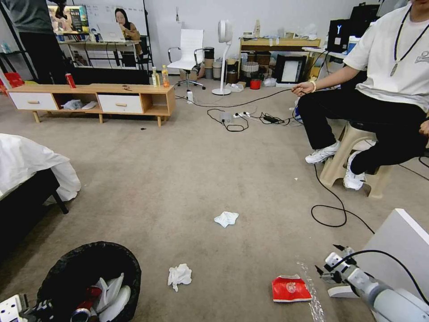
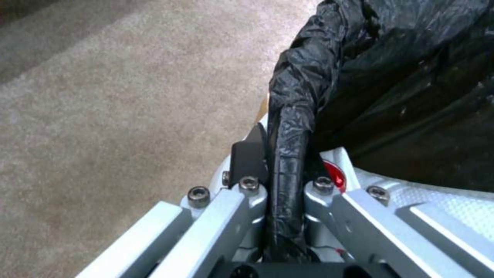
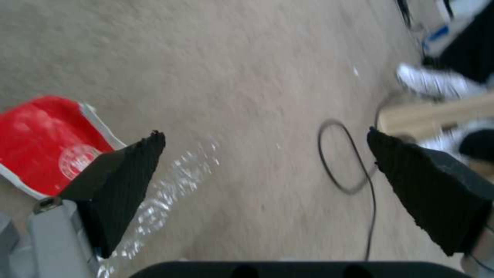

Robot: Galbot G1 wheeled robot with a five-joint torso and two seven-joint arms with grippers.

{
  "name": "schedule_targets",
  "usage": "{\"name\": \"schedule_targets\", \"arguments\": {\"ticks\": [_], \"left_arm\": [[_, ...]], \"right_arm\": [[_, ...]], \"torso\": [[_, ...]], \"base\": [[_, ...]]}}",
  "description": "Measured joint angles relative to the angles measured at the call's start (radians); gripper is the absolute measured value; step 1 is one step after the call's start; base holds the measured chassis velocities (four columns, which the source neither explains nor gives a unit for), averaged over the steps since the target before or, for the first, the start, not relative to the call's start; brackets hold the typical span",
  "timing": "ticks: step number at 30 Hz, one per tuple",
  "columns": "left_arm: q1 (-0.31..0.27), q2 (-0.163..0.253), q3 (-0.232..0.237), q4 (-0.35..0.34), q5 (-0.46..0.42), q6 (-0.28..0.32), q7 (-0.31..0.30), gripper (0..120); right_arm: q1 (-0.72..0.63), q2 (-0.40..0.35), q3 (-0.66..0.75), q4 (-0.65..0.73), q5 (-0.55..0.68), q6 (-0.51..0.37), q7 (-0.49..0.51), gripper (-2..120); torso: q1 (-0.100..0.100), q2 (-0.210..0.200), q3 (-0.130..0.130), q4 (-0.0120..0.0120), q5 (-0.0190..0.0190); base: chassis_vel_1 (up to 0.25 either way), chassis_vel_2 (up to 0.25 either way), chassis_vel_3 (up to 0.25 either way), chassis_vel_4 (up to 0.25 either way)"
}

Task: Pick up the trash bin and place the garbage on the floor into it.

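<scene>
The trash bin (image 1: 67, 268), lined with a crinkled black bag, is at my lower left and holds a red can and white scraps. My left gripper (image 1: 38, 307) is shut on its rim (image 2: 288, 127), the bag (image 2: 401, 77) bunched between the fingers. On the carpet lie three pieces of garbage: a white tissue (image 1: 226, 218), a second tissue (image 1: 179, 274) and a flat red snack packet (image 1: 290, 288). My right gripper (image 1: 327, 258) hangs open just right of the packet (image 3: 41, 146), above bare carpet, gripper (image 3: 265, 134) empty.
A clear plastic strip (image 1: 310, 293) glints beside the packet. A black cable (image 1: 330, 210) loops across the floor toward a seated person's stool (image 1: 346, 156). A white box (image 1: 397, 250) stands at my right, a bed (image 1: 27, 170) at left, a low wooden cabinet (image 1: 94, 96) beyond.
</scene>
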Motion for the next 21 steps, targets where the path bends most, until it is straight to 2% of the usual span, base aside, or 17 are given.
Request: {"name": "schedule_targets", "arguments": {"ticks": [12, 21], "left_arm": [[-0.009, -0.006, 0.006, 0.008, 0.015, 0.0, -0.001, 3], [-0.015, -0.005, 0.007, 0.013, 0.021, 0.001, -0.002, 3]], "right_arm": [[0.137, 0.013, -0.169, -0.061, -0.037, 0.094, -0.017, 100], [0.156, 0.032, -0.229, -0.12, -0.072, 0.121, -0.022, 100]], "torso": [[0.0, 0.0, 0.0, 0.0001, -0.0004], [0.0, 0.0, 0.0, -0.0001, -0.0003]], "base": [[0.0, 0.0, 0.0, 0.0], [0.0, 0.0, 0.0, 0.0]]}}
